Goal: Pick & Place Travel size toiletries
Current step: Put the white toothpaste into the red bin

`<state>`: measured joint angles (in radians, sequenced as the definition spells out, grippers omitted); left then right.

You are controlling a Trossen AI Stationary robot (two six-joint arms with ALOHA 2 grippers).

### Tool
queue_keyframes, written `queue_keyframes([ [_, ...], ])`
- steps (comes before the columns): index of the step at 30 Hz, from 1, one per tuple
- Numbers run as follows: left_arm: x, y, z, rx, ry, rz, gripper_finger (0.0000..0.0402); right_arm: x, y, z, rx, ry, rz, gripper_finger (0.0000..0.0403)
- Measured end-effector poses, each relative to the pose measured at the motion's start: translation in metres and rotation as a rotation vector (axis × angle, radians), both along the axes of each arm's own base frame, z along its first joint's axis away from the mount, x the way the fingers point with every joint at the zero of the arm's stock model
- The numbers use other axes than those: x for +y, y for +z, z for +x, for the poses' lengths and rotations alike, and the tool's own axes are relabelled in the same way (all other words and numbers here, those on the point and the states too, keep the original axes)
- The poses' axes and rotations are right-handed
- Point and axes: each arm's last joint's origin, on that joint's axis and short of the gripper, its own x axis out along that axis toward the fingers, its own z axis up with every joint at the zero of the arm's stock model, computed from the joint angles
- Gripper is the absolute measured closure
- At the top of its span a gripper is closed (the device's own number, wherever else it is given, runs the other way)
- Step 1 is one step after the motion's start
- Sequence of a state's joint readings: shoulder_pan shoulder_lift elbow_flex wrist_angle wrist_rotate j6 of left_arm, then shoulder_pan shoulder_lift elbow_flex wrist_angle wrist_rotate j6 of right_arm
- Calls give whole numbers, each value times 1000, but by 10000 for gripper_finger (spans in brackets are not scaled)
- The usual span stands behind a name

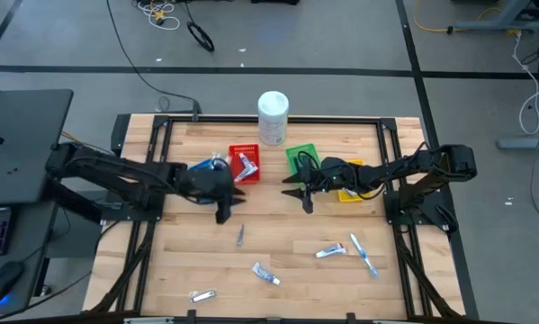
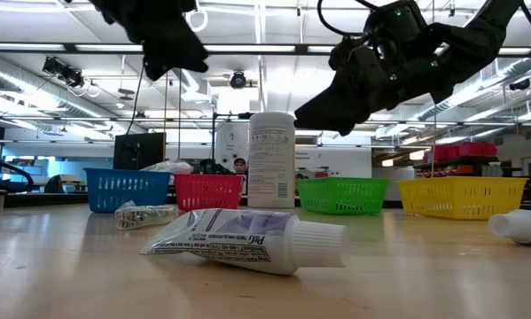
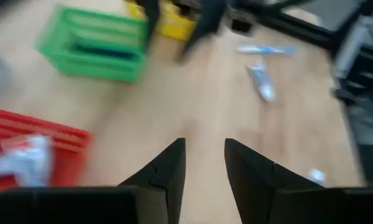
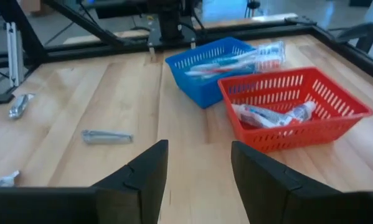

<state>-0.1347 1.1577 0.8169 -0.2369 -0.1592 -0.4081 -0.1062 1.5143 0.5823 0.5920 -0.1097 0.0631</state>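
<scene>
L gripper (image 1: 226, 209) hangs empty, fingers apart, just in front of red basket (image 1: 245, 163), which holds tubes (image 4: 270, 116). R gripper (image 1: 303, 193), also parted w/ nothing held, sits right of it; razor (image 1: 240, 235), toothpaste (image 1: 266, 274), toothbrush (image 1: 363, 254) lie loose farther front.

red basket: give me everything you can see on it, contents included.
The red basket is a small rectangular open-top bin of slotted red plastic, its walls flaring out to a thicker rim. It sits upright on the wooden table, between the blue basket and the green basket, near the white tub; whether it touches the blue one is unclear. Inside lie toothpaste tubes, white with red and blue print. No gripper touches it.
</scene>
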Motion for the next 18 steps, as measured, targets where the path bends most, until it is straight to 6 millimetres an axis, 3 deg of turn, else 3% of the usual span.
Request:
queue_keyframes([
  [4,-22,-8,11,-13,-133,-33,283,0,4,1,-38,6,-2,217],
  [10,-51,-42,33,57,-276,22,283,0,5,2,-55,6,-3,217],
  [18,-81,-84,54,95,-360,-80,285,0,2,1,-19,3,8,217],
])
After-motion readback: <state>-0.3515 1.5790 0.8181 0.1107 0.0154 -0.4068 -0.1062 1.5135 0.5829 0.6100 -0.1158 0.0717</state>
